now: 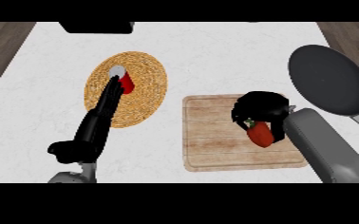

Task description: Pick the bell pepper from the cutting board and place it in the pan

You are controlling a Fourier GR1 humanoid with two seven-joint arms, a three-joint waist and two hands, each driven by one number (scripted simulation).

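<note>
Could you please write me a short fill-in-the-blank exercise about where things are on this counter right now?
1. The red bell pepper is over the wooden ____, under the right hand.
2. The dark pan lies toward the view's ____ edge, with nothing in it.
3. The left hand stretches straight fingers over the round woven ____, where a small red and grey object sits.

Missing words: cutting board; right; mat

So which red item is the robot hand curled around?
The red bell pepper over the cutting board, under the right robot hand; not the one on the woven mat.
</note>
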